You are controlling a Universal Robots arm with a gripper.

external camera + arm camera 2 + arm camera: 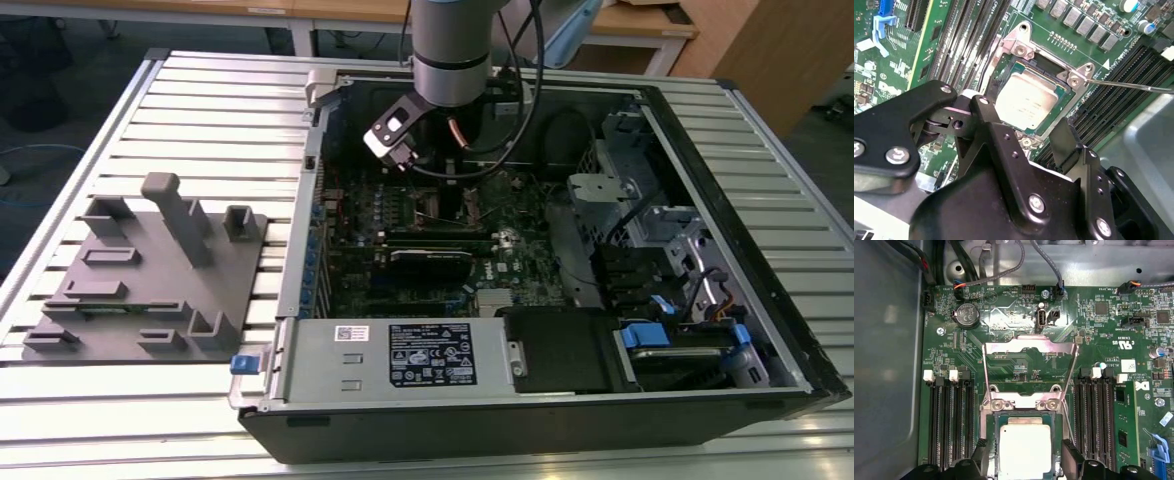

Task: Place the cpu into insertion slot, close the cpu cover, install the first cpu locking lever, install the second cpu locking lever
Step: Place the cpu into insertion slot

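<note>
The gripper (pixel 1021 119), nearest the lens in both wrist views, presented black linkage and two fingers (pixel 1070 455) set apart, one on either side of the socket and clamped on nothing. Between them lay the cpu (pixel 1025 452), flat and square with its dull metal top upward, seated in the insertion slot (pixel 1040 61). A clear gap showed between each finger and the chip's edges.

The cpu cover (pixel 1029 346) stood raised on its hinge, its silver frame open and not lying over the chip. A thin metal lever rod (pixel 1134 86) stuck out sideways from the socket's corner, unlatched.

Long black memory slots (pixel 951 425) flanked the socket on both sides of the green motherboard (pixel 1019 367). A coin battery (pixel 966 315) sat beyond the cover.

In the exterior view the arm (pixel 451 60) reached down into the open computer case (pixel 400 410), which lay on a slatted metal table (pixel 214 90). A grey fixture plate (pixel 147 270) rested beside the case, on the exterior view's left.
</note>
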